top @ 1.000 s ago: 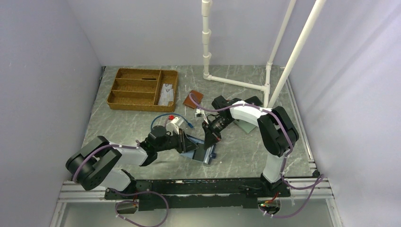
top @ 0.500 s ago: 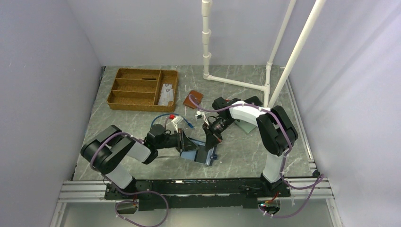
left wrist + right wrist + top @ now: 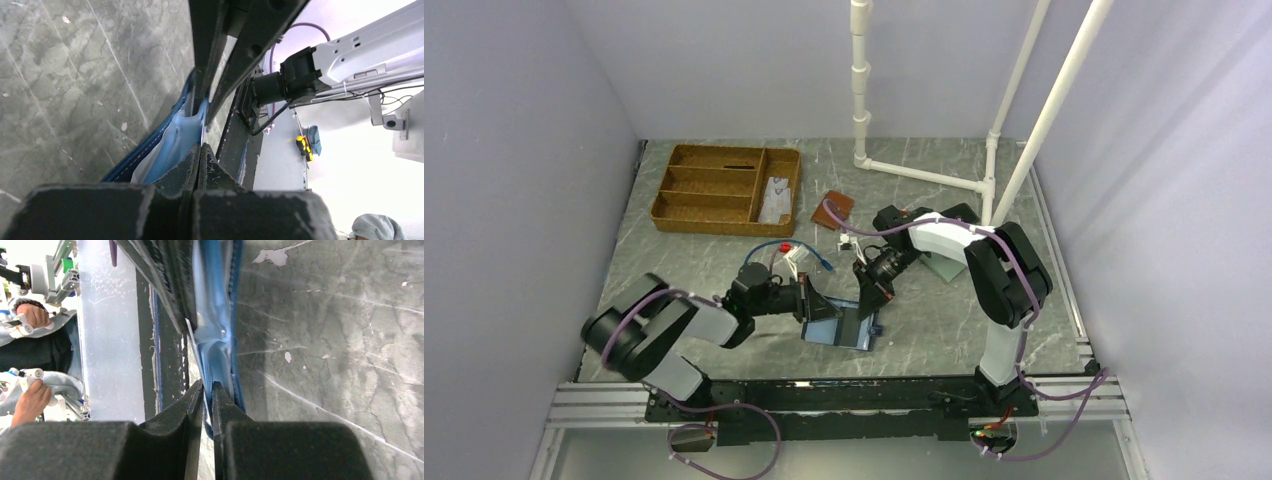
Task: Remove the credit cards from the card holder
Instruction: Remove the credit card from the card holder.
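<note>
The navy card holder (image 3: 842, 328) lies open on the table between both grippers, its glossy light blue inside up. My left gripper (image 3: 821, 307) is shut over its middle. In the left wrist view the fingertips (image 3: 201, 148) pinch a thin pale card edge (image 3: 202, 134) standing out of the blue lining (image 3: 172, 147). My right gripper (image 3: 867, 300) is shut on the card holder's right side. In the right wrist view blue lining (image 3: 212, 340) runs between its nearly closed pads (image 3: 220, 400). A dark card's face shows from above.
A wicker tray (image 3: 724, 187) stands at the back left with pale flat pieces (image 3: 774, 198) in its right compartment. A brown wallet (image 3: 837, 207), a small red item (image 3: 786, 246) and a blue cable (image 3: 759, 268) lie behind the grippers. White pipes (image 3: 924, 175) rise at the back right.
The left arm's elbow has swung and its gripper has stayed nearly in place. The card holder has shifted a little left. The right gripper has stayed in place.
</note>
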